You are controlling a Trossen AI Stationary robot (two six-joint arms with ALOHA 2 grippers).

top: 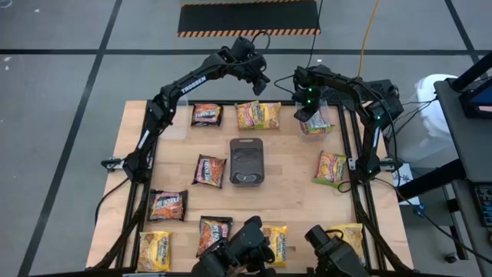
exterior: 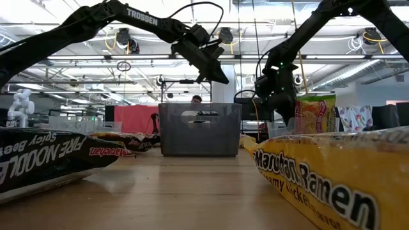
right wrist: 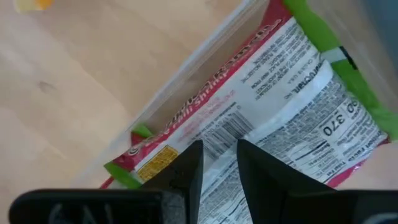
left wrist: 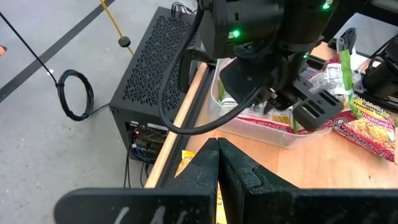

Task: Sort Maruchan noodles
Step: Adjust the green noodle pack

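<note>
- Hanging over the clear tub [top: 317, 125] at the far right of the table [top: 292, 192], the right gripper [top: 307, 114] has its fingers [right wrist: 186, 171] parted – nothing is clamped between them, and a green-edged pink packet [right wrist: 280, 118] lies in the tub just under the tips.
- The left gripper [top: 260, 81] is raised above the far edge, fingers pressed together on nothing.
- Other Maruchan noodles are scattered flat: a dark packet [top: 206, 115] and a yellow-pink packet [top: 258, 115] along the far side, another dark packet [top: 208, 170] left of the dark grey tray [top: 247, 161], one green-edged packet [top: 331, 167] at right.
- Near the front – more packets (some partly hidden by the arm bases): dark ones [top: 167, 205] and a yellow one [top: 154, 250] at left.
- In the low view the tray [exterior: 199, 130] stands mid-table, a yellow packet [exterior: 332, 179] filling the near right.
</note>
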